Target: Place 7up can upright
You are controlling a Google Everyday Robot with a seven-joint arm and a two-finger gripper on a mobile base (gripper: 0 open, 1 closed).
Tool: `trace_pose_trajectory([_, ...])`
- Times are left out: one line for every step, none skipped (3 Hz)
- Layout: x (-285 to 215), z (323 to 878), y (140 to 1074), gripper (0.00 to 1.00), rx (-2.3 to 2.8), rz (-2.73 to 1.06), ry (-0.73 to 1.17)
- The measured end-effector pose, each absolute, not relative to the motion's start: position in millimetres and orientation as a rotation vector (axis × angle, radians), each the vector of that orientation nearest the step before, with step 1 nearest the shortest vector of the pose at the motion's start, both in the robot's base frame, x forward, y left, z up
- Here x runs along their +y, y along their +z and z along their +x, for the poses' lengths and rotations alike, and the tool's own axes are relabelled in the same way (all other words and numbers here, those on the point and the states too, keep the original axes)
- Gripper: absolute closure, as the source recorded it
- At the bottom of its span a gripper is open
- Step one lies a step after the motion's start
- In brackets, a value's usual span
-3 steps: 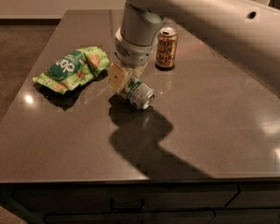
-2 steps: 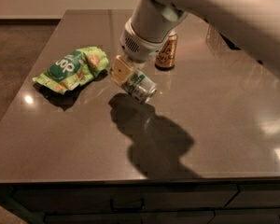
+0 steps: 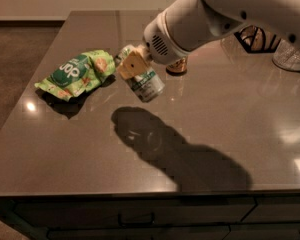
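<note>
The 7up can [image 3: 146,83] is a small silver-white can with green marks. It hangs tilted in the air above the brown table [image 3: 225,134], its lower end pointing down and to the right. My gripper [image 3: 131,66] is shut on the can's upper part, with a tan finger pad [image 3: 132,65] across it. The white arm [image 3: 210,14] reaches in from the upper right. The can's shadow lies on the table below it.
A green snack bag [image 3: 77,74] lies on the table to the left of the can. A gold-brown can [image 3: 176,67] stands behind the arm, mostly hidden. A dark wire object [image 3: 252,39] and a glass item [image 3: 290,59] stand at the far right.
The gripper has lifted the 7up can off the table and tilted it. The arm has swung over to reach in from the right.
</note>
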State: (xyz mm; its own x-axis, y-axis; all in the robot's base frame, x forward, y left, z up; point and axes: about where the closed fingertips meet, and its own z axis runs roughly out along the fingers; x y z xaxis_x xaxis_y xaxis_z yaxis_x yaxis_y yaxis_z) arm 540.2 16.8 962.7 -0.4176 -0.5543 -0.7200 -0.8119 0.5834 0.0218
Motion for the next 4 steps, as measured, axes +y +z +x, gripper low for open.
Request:
trace_pose_trajectory([17.5, 536.5, 971.1, 1.0, 1.989, -1.01, 0.552])
trace_pose_trajectory([17.5, 535.3, 973.7, 1.0, 1.86, -0.922, 0.618])
trace_pose_trajectory([16.6, 534.9, 978.3, 1.0, 1.731, -0.841, 0.713])
trace_pose_trajectory([13.1, 533.5, 970.2, 1.0, 1.613, -0.828, 0.776])
